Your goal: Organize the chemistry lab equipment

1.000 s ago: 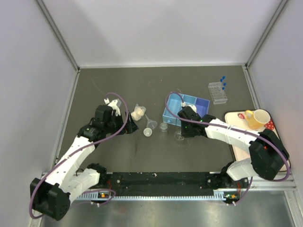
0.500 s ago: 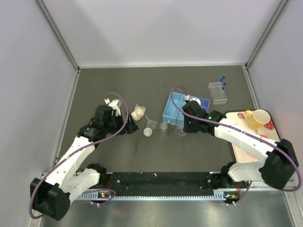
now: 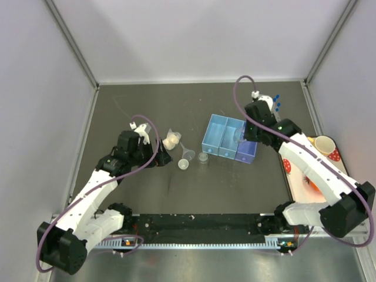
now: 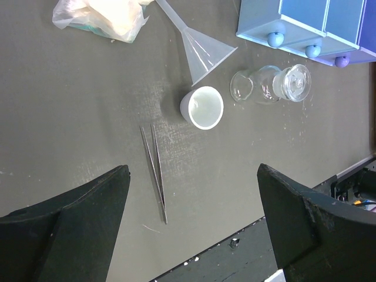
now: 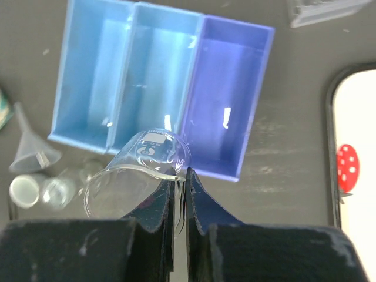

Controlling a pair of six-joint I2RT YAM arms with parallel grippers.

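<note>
One small clear glass beaker [image 5: 138, 170] is in your right gripper [image 5: 180, 183]: fingers nearly closed, pinching its rim, beaker tilted. In the right wrist view it sits low centre, in front of the near edge of the blue three-compartment plastic box [image 5: 88, 70], across the middle and purple bins. Can't tell whether it touches the box. The top view puts that gripper over the box's right end, centre-right of frame.

Your left gripper [image 4: 191, 176] hangs wide apart, holding nothing, over the dark counter [image 4: 70, 117]. In its wrist view:
- clear plastic funnel [image 4: 202, 50] on its side, upper centre
- small white cup [image 4: 202, 107] upright, just beside the funnel's mouth
- small clear glass flask [image 4: 270, 85] standing right of the cup
- thin metal tweezers [image 4: 154, 170] lower left of the cup

The clear holed tube rack [image 5: 329, 9] with blue-capped test tubes [image 3: 276, 98] is at the upper right in the top view, partly behind the right arm.
</note>
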